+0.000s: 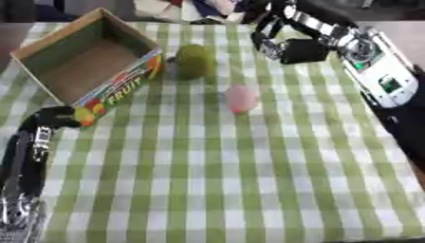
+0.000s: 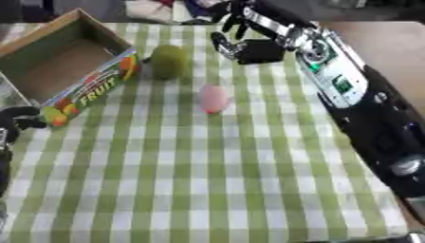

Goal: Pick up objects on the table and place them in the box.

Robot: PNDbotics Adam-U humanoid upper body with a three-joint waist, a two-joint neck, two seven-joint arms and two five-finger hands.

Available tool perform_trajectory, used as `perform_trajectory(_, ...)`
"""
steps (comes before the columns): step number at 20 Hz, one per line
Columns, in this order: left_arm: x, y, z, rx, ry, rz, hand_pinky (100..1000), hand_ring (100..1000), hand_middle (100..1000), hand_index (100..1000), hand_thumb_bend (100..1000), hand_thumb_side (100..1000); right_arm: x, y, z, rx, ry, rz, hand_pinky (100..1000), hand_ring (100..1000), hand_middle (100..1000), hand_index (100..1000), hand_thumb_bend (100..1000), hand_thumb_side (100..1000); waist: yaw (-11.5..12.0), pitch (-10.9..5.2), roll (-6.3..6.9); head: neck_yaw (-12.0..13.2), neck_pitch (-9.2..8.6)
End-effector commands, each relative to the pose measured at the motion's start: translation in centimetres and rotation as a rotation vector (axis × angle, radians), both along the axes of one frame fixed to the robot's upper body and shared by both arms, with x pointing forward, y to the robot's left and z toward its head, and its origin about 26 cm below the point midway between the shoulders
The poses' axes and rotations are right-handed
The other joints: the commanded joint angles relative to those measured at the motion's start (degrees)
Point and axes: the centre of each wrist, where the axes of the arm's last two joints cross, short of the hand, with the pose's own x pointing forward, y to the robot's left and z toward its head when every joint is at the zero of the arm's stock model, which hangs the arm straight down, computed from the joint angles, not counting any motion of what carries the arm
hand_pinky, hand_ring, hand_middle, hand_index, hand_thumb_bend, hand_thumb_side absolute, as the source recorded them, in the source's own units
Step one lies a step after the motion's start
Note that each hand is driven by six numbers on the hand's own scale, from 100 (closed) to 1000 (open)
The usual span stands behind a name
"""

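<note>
Right hand above table, beyond green fruit.

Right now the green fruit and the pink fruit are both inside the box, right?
No. The box holds no fruit. The green fruit and the pink fruit both lie on the checked cloth beside it, as the left eye view shows.

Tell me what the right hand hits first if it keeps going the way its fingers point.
The right hand points left across the cloth, so probably the green fruit, with the box beyond it. Height over the table is unclear, so it might pass above.
</note>
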Motion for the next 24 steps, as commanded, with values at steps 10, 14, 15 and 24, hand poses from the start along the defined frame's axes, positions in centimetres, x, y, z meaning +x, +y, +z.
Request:
perform_trajectory(10,0.1,0.4,0.7,0.024,-0.018,-0.005,820,613,660,732,100,902,0.2,-0.1,0.9,-0.160,-0.034,0.033,686,800,840,974,100,693,0.2,-1.26,-0.14,0.0,0.09)
perform_trajectory(14,0.1,0.4,0.7,0.025,-0.018,-0.006,821,613,660,732,100,903,0.3,-0.1,0.6,-0.184,-0.030,0.036,689,802,843,976,100,705,0.3,-1.24,-0.24,0.0,0.17)
perform_trajectory(15,0.1,0.4,0.7,0.026,-0.018,-0.006,821,613,660,732,100,902,0.4,-0.1,0.6,-0.190,-0.029,0.038,690,802,843,976,100,702,0.3,-1.23,-0.27,0.0,0.18)
perform_trajectory(24,0.1,0.4,0.7,0.028,-0.019,-0.006,821,613,659,732,100,902,0.6,-0.2,-0.1,-0.224,-0.005,0.045,694,804,847,979,100,749,0.4,-1.24,-0.54,0.2,0.28)
